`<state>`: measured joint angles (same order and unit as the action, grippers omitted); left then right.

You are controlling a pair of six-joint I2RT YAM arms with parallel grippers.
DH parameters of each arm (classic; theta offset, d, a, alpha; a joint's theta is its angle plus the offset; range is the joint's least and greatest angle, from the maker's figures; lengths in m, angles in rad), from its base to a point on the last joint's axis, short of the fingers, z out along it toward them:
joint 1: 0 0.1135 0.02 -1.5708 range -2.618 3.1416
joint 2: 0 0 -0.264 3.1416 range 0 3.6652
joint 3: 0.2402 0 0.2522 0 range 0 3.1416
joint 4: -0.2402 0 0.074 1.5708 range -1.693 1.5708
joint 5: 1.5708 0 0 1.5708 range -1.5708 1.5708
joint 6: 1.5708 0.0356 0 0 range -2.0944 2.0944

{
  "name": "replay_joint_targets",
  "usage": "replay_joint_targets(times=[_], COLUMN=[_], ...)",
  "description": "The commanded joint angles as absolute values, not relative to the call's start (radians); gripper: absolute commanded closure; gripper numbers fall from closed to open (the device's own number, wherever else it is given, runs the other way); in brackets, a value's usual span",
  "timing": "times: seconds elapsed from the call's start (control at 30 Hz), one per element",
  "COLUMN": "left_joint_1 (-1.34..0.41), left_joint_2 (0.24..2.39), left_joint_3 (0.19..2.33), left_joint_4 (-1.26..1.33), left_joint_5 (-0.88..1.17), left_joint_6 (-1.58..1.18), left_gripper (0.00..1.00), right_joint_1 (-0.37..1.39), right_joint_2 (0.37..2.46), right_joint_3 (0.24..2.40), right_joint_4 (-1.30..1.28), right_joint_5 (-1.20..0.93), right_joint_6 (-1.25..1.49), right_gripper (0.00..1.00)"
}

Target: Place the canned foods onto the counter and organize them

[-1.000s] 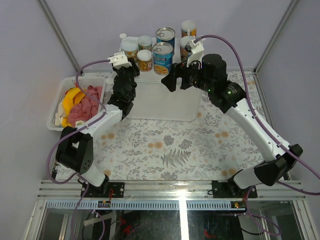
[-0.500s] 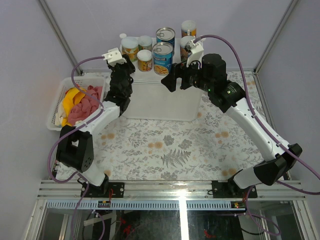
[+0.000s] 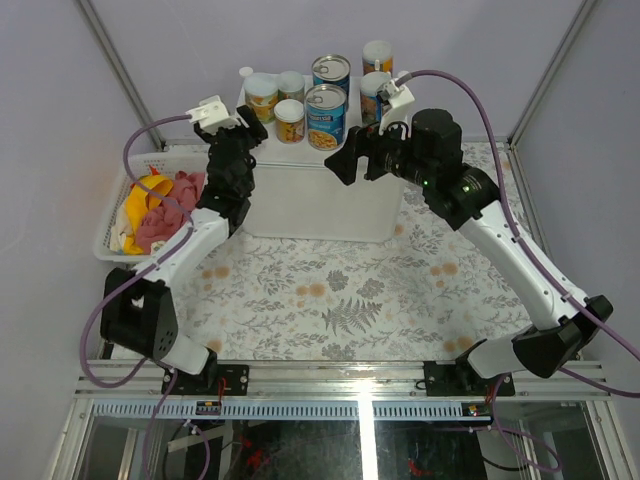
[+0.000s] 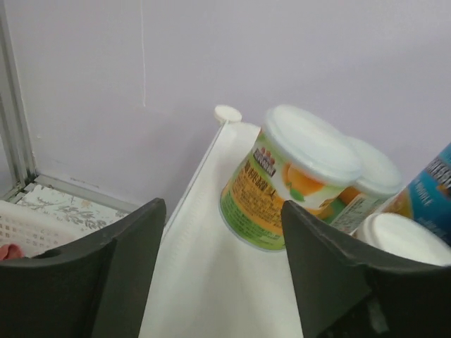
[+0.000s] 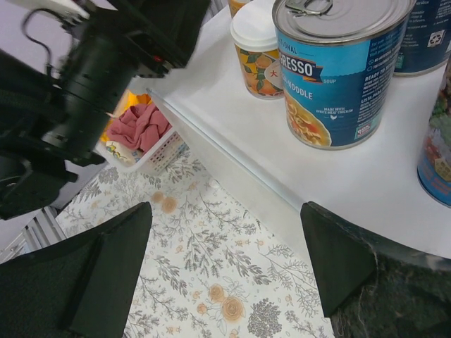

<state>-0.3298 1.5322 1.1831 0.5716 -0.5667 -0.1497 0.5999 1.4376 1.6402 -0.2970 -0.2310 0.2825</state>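
Nearest the camera lies the flower-patterned surface [image 3: 330, 290]. At its left side a white mesh basket [image 3: 185, 160] holds a pink cloth [image 3: 165, 215] and a yellow object [image 3: 143, 195]. Beyond the pattern stands the raised white surface [image 3: 300, 190], a large box-like counter set against the far wall. The right hand [image 3: 358, 160] hovers just in front of that top's near edge, released, its two fingers spread wide with nothing between them. The left hand [image 3: 252, 128] hangs over the counter's left edge, likewise released, jaws apart and gripping nothing. All seven canned foods [image 3: 325, 100] stand upright in a cluster along the far part of the raised white surface. The front blue-labelled can [image 5: 338, 77], a soup tin with a ring-pull lid, stands just beyond the right hand. A small jar [image 3: 289, 120] stands just to its left. Farther left, a white-lidded jar [image 4: 289, 176] with a fruit label stands just beyond the left hand's fingertips. A similar rear jar [image 3: 290, 85] stands close behind it to the right. At the far edge stand a second blue-labelled can [image 3: 331, 72] and a tall canister [image 3: 377, 55]. Another canister [image 3: 370, 95], nearer, is partly hidden by the right wrist's white mount. A round knob [image 4: 227, 113] marks the counter's far-left corner.
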Motion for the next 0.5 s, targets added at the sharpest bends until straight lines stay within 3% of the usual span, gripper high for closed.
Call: replay_joint_targets(times=[0.0, 0.17, 0.47], left_joint_1=[-0.329, -0.35, -0.35], left_joint_2=[1.405, 1.355, 1.467], left_joint_3=[1.165, 1.195, 1.449], left_joint_4=[0.586, 0.523, 0.274], left_joint_5=[-0.545, -0.49, -0.286], left_joint_6=[-0.178, -0.141, -0.038], left_gripper=[0.27, 0.08, 0.0], right_joint_1=[0.592, 0.592, 0.592], right_joint_2=[1.383, 1.37, 1.346], right_joint_3=[1.623, 1.615, 1.603], right_joint_4=[-0.238, -0.228, -0.211], right_joint_5=[-0.261, -0.267, -0.268], right_joint_6=[0.299, 0.309, 0.326], right_gripper=[0.07, 0.07, 0.06])
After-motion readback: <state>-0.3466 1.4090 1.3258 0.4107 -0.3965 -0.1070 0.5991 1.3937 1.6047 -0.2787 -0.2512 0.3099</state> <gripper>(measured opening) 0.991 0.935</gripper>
